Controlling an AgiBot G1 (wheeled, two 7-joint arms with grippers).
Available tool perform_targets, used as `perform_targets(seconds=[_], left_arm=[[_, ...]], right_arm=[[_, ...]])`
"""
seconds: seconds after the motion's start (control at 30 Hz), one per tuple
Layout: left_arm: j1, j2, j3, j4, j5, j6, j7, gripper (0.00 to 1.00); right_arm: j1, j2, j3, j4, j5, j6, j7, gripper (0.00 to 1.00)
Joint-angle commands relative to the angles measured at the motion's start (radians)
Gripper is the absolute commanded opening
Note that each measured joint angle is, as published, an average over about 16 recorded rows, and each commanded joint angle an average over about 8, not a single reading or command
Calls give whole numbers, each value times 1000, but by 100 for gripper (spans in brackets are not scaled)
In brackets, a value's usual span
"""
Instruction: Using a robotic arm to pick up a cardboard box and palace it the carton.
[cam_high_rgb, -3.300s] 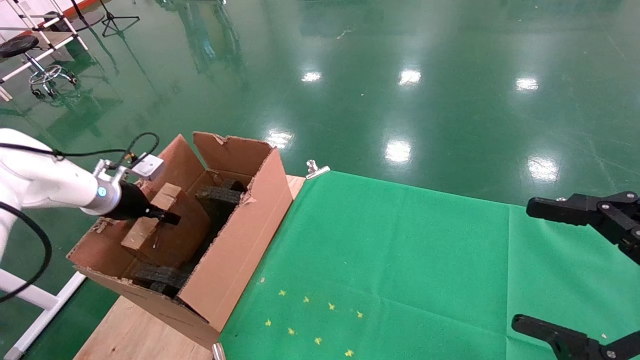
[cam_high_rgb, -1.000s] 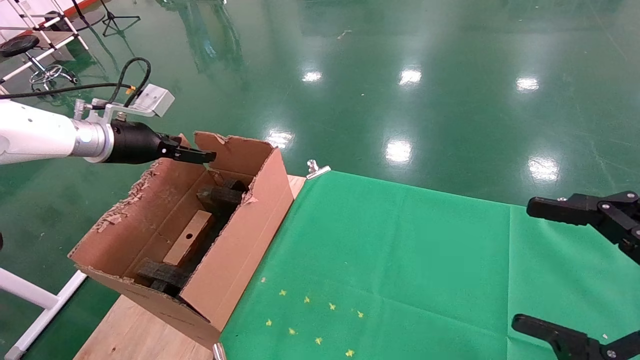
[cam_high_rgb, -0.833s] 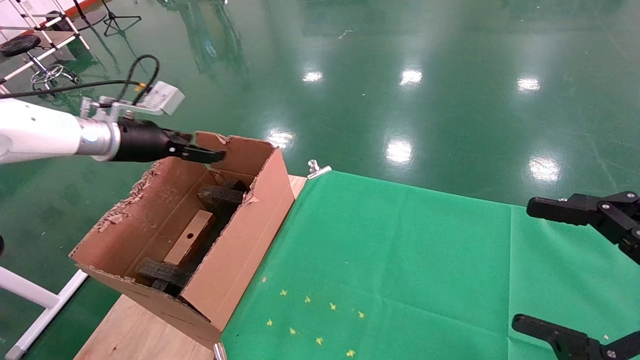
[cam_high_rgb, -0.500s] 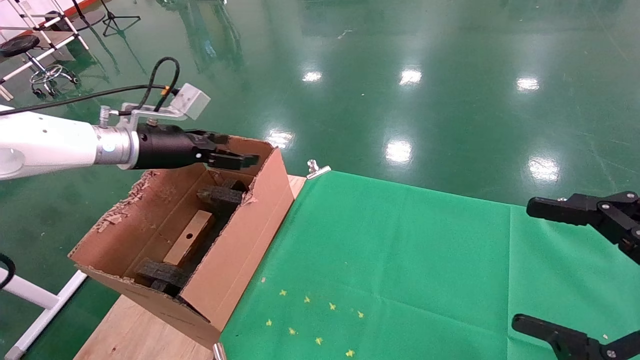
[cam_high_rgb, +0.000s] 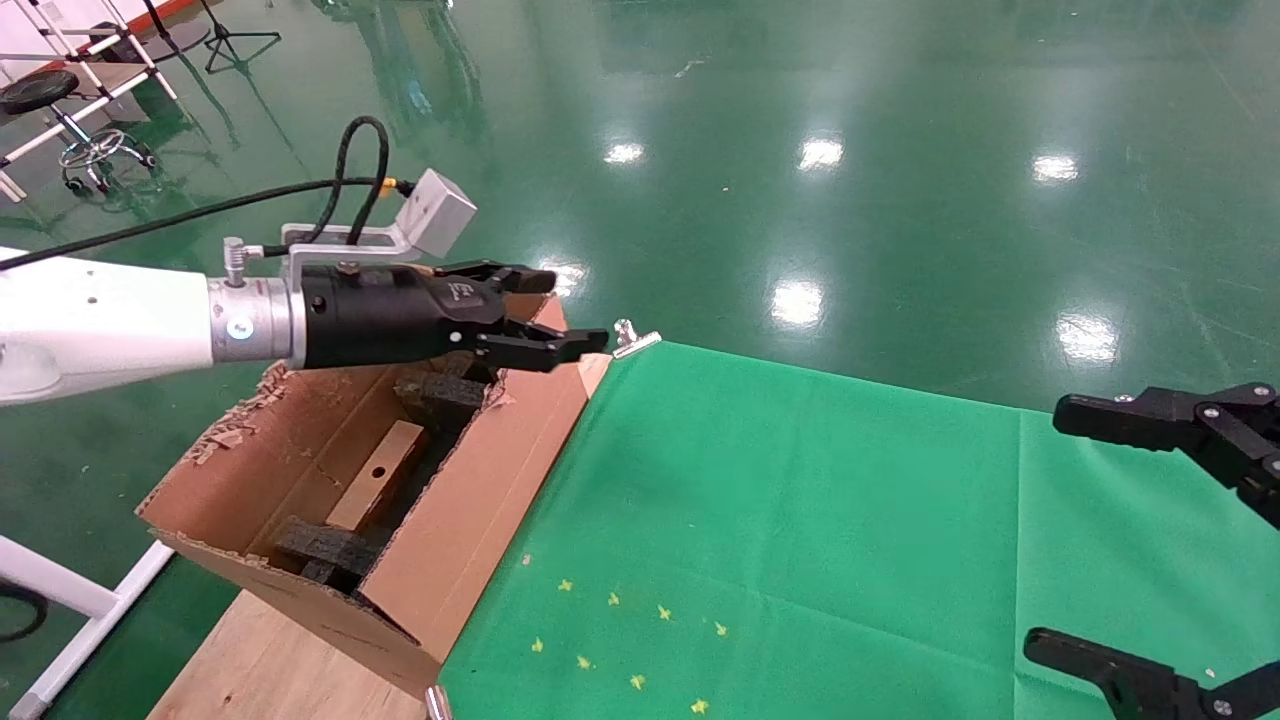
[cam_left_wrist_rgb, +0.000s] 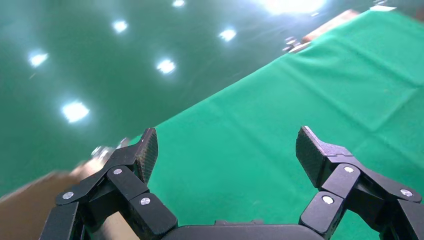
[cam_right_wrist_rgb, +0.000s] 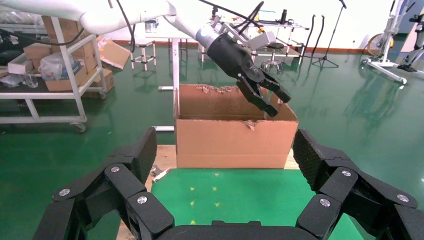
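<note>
The small cardboard box (cam_high_rgb: 378, 488), with a round black hole on its top, lies inside the large torn-rimmed carton (cam_high_rgb: 470, 530) between black foam pieces (cam_high_rgb: 440, 392). My left gripper (cam_high_rgb: 555, 315), on the white robotic arm (cam_high_rgb: 110, 322), hovers open and empty above the carton's far right corner, at the edge of the green cloth (cam_high_rgb: 800, 520). In the left wrist view the left gripper (cam_left_wrist_rgb: 225, 152) has only green cloth between its fingers. From the right wrist view the carton (cam_right_wrist_rgb: 235, 140) and the left gripper (cam_right_wrist_rgb: 277, 102) show far off. My right gripper (cam_right_wrist_rgb: 222, 155) stays parked, open, at the right (cam_high_rgb: 1150, 530).
A metal clip (cam_high_rgb: 632, 338) holds the green cloth's far corner beside the carton. Small yellow marks (cam_high_rgb: 620, 640) dot the cloth near the front. The bare wooden table edge (cam_high_rgb: 260, 670) shows below the carton. A white rack and a stool (cam_high_rgb: 60, 110) stand on the green floor.
My left gripper let go of the cardboard box inside the carton, rose out, and has swung right toward the green cloth, its fingers opening wider. The right arm has not moved.
</note>
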Motion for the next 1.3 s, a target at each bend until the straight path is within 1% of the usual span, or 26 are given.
perform_targets(seconds=[0.03, 0.9, 1.1, 1.3], left_arm=[[23, -5, -14, -31, -33, 15, 13, 100], [325, -65, -201, -440, -468, 216, 177, 100], [370, -74, -229, -502, -534, 246, 200, 100], [377, -76, -234, -509, -544, 251, 202, 100]], right_arm=[[0, 0, 0, 0, 0, 0, 0, 100], [0, 0, -1, 0, 0, 0, 0, 100], [0, 0, -1, 0, 1, 0, 0, 100], [0, 0, -1, 0, 1, 1, 0, 100]])
